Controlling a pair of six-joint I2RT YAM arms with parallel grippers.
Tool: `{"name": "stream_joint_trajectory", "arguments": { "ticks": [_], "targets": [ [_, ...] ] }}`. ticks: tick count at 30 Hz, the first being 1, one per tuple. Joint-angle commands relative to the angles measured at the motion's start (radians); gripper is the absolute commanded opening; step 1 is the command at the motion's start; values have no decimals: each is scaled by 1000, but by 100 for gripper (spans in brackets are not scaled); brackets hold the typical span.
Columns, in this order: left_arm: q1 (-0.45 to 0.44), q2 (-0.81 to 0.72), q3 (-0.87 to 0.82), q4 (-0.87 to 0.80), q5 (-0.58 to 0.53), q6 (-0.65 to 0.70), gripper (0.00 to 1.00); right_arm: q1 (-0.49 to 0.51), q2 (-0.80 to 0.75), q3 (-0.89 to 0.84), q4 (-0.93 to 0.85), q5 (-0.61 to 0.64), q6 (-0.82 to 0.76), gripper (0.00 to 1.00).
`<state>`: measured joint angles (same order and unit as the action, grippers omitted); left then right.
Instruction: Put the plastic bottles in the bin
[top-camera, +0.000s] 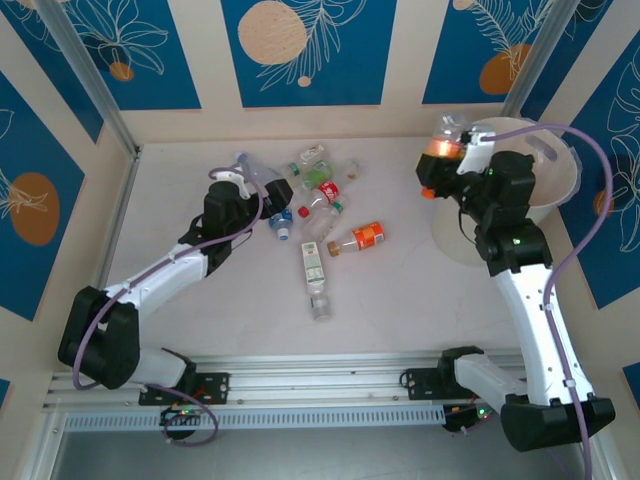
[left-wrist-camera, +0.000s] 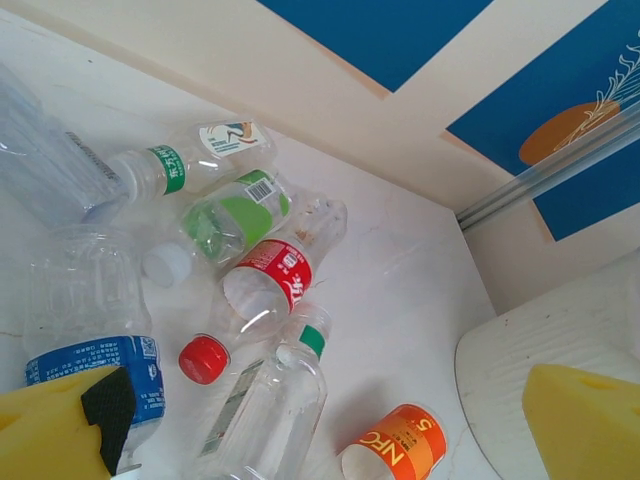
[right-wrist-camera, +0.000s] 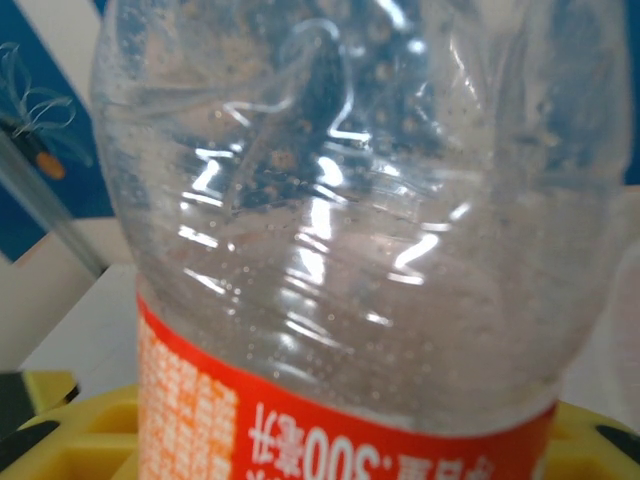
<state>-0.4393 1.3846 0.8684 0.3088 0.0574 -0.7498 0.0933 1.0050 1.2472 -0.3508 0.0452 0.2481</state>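
Several plastic bottles (top-camera: 318, 190) lie scattered mid-table, among them an orange-labelled one (top-camera: 362, 237) and a long clear one (top-camera: 313, 265). My left gripper (top-camera: 262, 196) hovers open at the pile's left edge. Its wrist view has a clear bottle (left-wrist-camera: 260, 410) between the yellow fingers (left-wrist-camera: 50, 435), with red-labelled (left-wrist-camera: 270, 280), green-labelled (left-wrist-camera: 235, 215), blue-labelled (left-wrist-camera: 90, 330) and orange NFC (left-wrist-camera: 395, 445) bottles around it. My right gripper (top-camera: 447, 152) is shut on an orange-labelled bottle (right-wrist-camera: 340, 250), held at the left rim of the pale bin (top-camera: 560, 165).
Walls with blue panels close in the table at the back and both sides. A metal rail runs along the near edge by the arm bases. The bin's side (left-wrist-camera: 560, 350) stands right of the pile. Bare table lies between the pile and the bin.
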Motion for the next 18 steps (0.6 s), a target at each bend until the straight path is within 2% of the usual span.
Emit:
{"name": "stream_joint_trajectory", "arguments": {
  "ticks": [1,10,15,18],
  "targets": [
    [12,-29,-17,33,-19,18,100,-69,4,51,-24,44,-25,35],
    [16,-27,-26,28,-28,23,100,-308,129,193,-146,68,-27,35],
    [20,-18,-23,33,-26,15,100,-405,204,238,-165,59,3,36],
    [22,-20,-28,31,-27,17,100,-430,259,260,-155,73,-26,36]
  ]
}}
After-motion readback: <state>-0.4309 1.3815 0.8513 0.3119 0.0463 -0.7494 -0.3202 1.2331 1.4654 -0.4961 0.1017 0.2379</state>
